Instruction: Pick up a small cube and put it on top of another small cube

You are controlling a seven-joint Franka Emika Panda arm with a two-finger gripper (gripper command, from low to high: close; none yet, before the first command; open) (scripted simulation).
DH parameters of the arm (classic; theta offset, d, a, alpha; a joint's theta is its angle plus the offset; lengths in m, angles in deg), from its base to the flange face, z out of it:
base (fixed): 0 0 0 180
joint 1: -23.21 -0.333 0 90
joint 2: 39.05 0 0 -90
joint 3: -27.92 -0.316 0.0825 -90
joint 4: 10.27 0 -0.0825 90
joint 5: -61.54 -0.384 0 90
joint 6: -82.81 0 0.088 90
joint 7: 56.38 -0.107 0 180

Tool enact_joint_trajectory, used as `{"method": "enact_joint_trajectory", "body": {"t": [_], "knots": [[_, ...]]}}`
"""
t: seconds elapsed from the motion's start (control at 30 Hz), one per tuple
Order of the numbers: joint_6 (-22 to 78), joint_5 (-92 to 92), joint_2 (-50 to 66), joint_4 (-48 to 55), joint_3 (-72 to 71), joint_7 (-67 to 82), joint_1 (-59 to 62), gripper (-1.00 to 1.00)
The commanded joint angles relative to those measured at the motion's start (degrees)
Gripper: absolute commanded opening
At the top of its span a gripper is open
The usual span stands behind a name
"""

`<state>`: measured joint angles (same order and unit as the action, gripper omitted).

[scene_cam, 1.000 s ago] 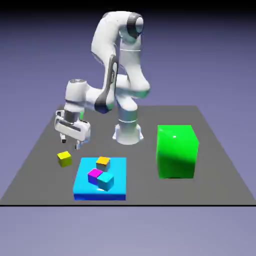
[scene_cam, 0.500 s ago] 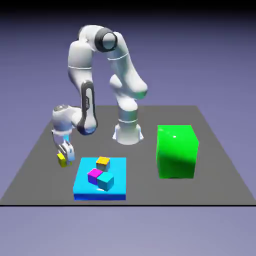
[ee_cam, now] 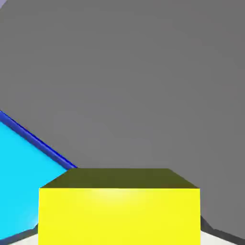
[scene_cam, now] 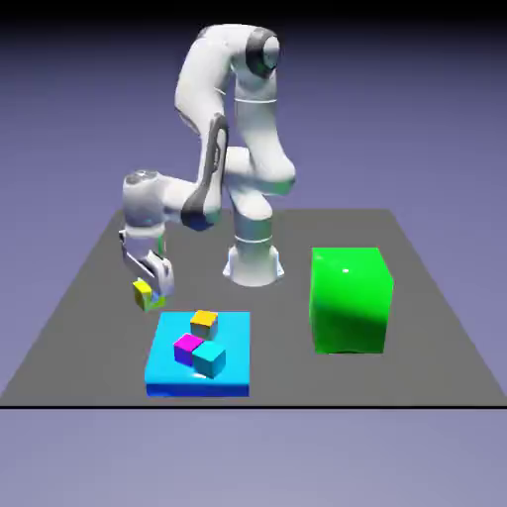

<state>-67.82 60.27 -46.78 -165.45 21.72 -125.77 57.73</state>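
Lifted clear of the table since the frame of half a second ago, the small yellow cube (scene_cam: 147, 295) now hangs in the gripper (scene_cam: 156, 294) — then it sat down on the dark table (scene_cam: 287, 381), with the fingers around it. Nearest in the exterior view is the flat blue block (scene_cam: 198, 389), left of the middle, and nothing on it has shifted: the cyan cube (scene_cam: 209, 358) in front, the magenta cube (scene_cam: 188, 349) just beside it to the left, the orange-topped cube (scene_cam: 204, 324) a little farther back. Right of these stands the big green cube (scene_cam: 350, 300), well apart. Beyond the blue block's far left corner is the yellow cube, in the air, and the hand view shows it large between the fingertips, which are closed against its two sides. Near the middle of the table, the robot's base (scene_cam: 253, 265) is where it was.

So the picking up looks done; the placing is all still to come. What is left, I judge, is to carry the cube nearer and to the right, over one of the small cubes — which one the pictures do not tell — then lower it, let go and back off.
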Motion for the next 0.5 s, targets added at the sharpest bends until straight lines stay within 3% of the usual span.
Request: {"method": "enact_joint_trajectory", "body": {"t": [0.0, 0.17, 0.37, 0.4, 0.47], "knots": [[1.86, -0.07, -1.69, 0.12, -1.25, -2.53, -1.75, -1.00], [8.39, -0.47, -7.68, 0.55, -5.66, -11.38, -7.93, -1.00], [-4.60, 4.31, 3.86, -1.14, -5.22, -14.92, -7.49, -1.00], [-4.61, 4.31, 3.86, -1.14, -5.22, -14.92, -7.49, 1.00], [-2.27, 3.45, 1.79, -0.84, -5.30, -14.28, -7.57, 1.00]]}}
